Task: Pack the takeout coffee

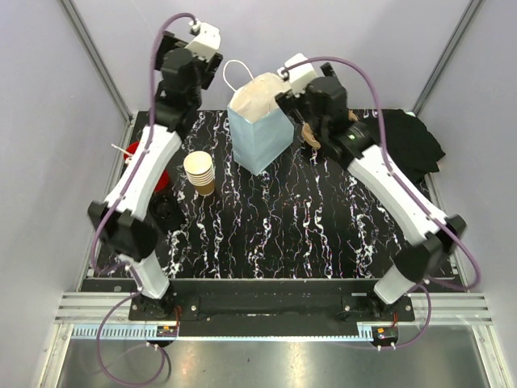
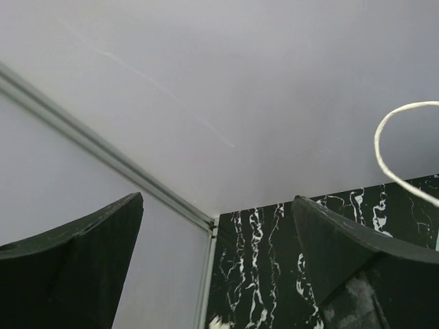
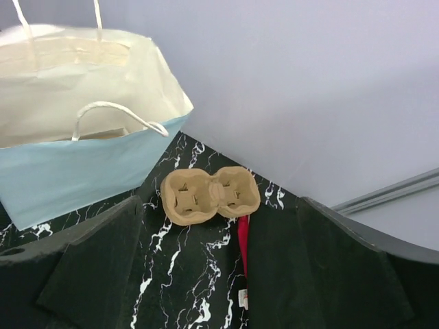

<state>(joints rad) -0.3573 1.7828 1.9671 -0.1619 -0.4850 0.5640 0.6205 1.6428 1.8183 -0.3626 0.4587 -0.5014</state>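
Marbled black tabletop [image 1: 266,226] gives the most room between the arms. A blue bag [image 1: 260,133] stands open at the back edge, with a pulp carrier [image 3: 210,196] flat beside it. The left gripper [image 2: 218,199] and right gripper [image 3: 219,205] both gape, holding nothing. The left arm hides part of the table. The coffee cups stand upright in a stack, left of the bag.

From above, the right arm [image 1: 380,174] hides most of the pulp carrier [image 1: 310,134].

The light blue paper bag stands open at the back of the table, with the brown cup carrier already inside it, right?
Not quite. The bag stands open at the back of the table, but the brown cup carrier lies on the table beside it, not inside; the right wrist view shows this.
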